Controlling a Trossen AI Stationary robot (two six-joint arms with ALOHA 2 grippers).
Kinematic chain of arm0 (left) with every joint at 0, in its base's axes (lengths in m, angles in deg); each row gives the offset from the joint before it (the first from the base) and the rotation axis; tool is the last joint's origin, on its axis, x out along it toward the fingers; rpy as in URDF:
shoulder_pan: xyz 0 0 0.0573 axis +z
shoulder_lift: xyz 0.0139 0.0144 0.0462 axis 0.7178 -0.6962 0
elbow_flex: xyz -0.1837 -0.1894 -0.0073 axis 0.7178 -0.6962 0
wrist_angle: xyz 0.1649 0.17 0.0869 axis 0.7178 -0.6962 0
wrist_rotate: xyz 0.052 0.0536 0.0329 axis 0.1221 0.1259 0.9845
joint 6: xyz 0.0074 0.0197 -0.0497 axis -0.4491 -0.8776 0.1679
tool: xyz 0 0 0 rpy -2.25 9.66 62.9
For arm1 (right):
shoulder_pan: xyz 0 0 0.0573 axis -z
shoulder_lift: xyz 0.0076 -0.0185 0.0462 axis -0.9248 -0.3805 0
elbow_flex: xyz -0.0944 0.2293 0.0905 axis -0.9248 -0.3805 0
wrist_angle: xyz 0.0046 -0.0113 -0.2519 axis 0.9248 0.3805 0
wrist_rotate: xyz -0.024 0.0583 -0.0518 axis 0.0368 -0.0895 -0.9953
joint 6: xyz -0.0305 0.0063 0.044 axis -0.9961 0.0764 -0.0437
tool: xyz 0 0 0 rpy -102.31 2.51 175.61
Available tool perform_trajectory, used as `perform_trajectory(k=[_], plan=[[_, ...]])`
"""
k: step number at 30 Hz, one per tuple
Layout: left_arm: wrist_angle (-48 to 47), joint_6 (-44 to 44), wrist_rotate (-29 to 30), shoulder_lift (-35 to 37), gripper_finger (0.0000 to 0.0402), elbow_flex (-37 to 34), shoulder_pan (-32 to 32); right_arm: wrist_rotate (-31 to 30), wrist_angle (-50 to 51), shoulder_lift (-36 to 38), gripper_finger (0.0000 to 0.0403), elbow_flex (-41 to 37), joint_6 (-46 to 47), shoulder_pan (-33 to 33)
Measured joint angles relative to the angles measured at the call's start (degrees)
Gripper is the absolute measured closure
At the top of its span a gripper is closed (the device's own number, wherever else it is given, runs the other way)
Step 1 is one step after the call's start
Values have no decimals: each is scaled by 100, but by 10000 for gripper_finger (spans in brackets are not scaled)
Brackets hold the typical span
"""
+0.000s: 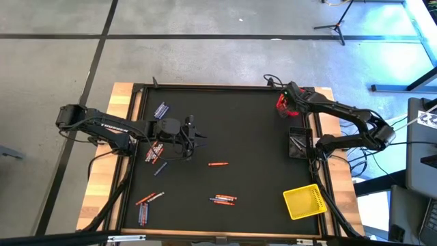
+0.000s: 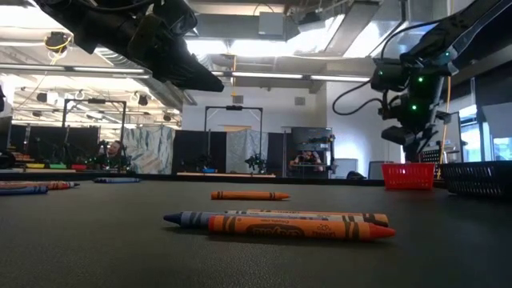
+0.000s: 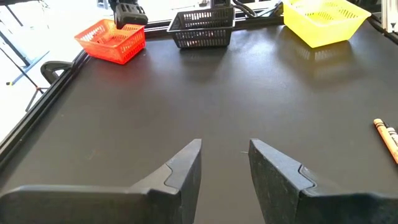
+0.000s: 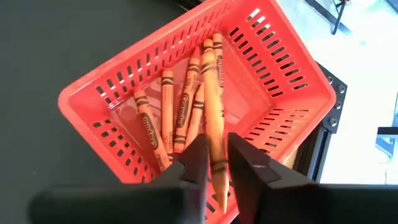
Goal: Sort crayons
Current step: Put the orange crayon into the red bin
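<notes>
crayons lying scattered on the black counter, big lab room glowing behind

right claw is hanging over the red bin, pinching an orange crayon above others inside; left claw is hovering spread and empty over bare mat.
</notes>
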Motion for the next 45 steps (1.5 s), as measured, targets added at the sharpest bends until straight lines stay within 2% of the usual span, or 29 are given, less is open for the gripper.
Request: perform_trajectory(k=[4, 7, 11, 17, 24, 29, 37, 45], plan=[[-2, -2, 0, 0, 276, 0, 1, 57, -35, 9, 275, 2, -46, -13], [-2, -2, 0, 0, 276, 0, 1, 121, -215, 81, 254, 2, -42, -232], [48, -4, 0, -2, 276, 0, 0, 447, -808, 248, 250, 2, -48, -889], [140, -7, 0, -2, 276, 0, 1, 1222, -2280, 169, 255, 8, -138, -2124], [208, 0, 84, -2, 276, 0, 5, 1879, -4300, -753, 256, 9, -740, -3215], [208, -2, 170, -2, 276, 0, 5, 2697, -5589, -1672, 256, 7, -1027, -3726], [209, -4, 172, -2, 276, 0, 5, 3340, -6524, -2590, 256, 9, -1091, -4299], [289, -22, 342, -4, 276, 0, 5, 3353, -7286, -3322, 256, 9, -1078, -4809]])
